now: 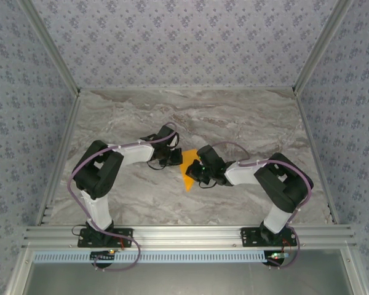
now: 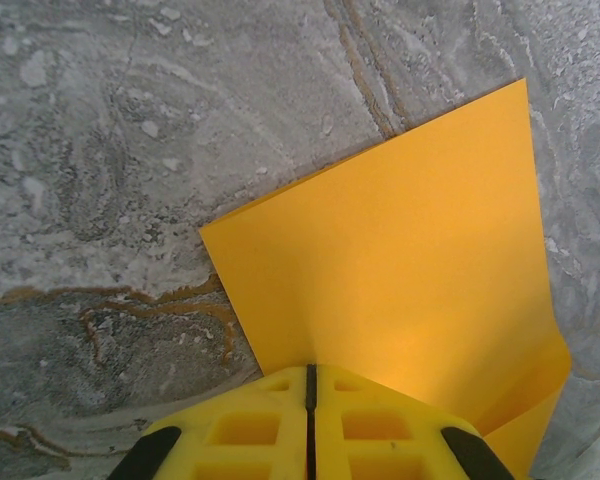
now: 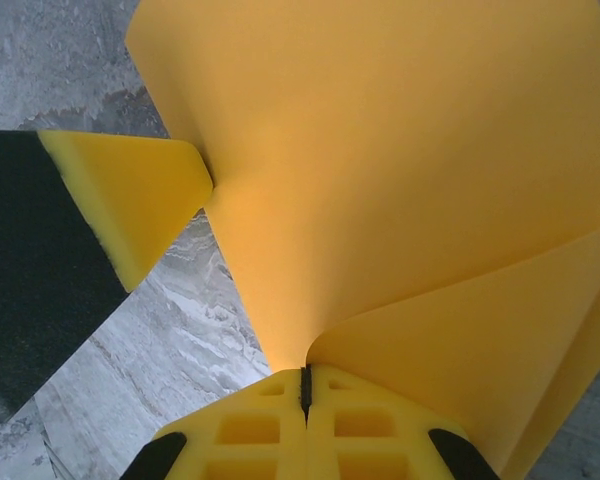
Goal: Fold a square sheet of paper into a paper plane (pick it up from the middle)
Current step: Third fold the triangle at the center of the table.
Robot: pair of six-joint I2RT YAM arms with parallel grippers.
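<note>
Right gripper (image 3: 305,388): yellow jaws closed, pinching the thin bright-orange square sheet of paper (image 3: 400,170) at its near edge. Sheet curls up, one flap bending right. Left gripper's yellow fingertip (image 3: 165,185) touches the sheet's left edge. Grey marble table (image 3: 160,340) beneath.

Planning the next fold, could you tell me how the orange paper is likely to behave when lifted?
Probably floppy: the paper curves loosely where the right fingers pinch it. Likely light and easily creased, being so thin.
</note>
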